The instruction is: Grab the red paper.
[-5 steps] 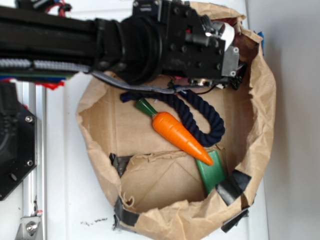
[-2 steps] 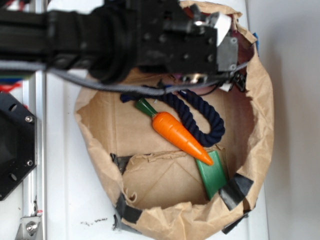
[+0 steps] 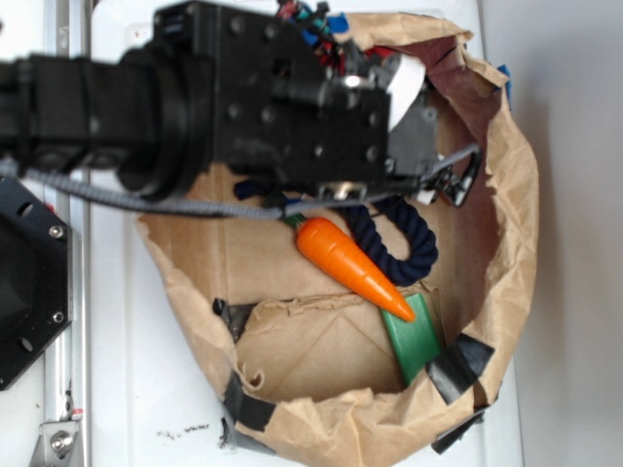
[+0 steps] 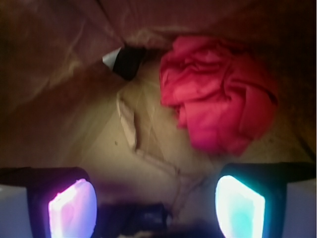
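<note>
Upper right of the wrist view, the red paper [image 4: 218,99] sat ungrasped.
Below it the gripper [image 4: 156,198] was spread wide inside the paper bag [image 3: 506,195]; closing around it remained.

The red paper [image 4: 218,96] is a crumpled bright red wad, roughly ball-shaped with lots of folds and creases. In the wrist view it sits on brown paper, up and to the right. It's mostly hidden in the exterior view.
</note>
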Action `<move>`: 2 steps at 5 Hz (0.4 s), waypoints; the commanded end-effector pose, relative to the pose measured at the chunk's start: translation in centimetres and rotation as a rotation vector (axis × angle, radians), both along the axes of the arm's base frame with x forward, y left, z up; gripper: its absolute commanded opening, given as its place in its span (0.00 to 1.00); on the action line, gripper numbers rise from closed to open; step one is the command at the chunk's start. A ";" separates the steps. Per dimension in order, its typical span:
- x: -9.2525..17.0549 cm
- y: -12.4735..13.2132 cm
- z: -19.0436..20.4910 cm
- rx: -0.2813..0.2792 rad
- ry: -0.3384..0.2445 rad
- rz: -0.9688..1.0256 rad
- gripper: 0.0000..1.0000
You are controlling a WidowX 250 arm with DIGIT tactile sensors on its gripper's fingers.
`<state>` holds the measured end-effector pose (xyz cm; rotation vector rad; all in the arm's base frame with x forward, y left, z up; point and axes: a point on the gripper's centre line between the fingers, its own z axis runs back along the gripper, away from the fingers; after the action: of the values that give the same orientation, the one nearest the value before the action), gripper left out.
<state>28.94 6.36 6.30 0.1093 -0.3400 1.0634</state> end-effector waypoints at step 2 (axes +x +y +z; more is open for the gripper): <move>-2.0 1.2 0.5 0.062 -0.056 0.045 1.00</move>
<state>27.11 7.13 4.78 0.1783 -0.3537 1.0792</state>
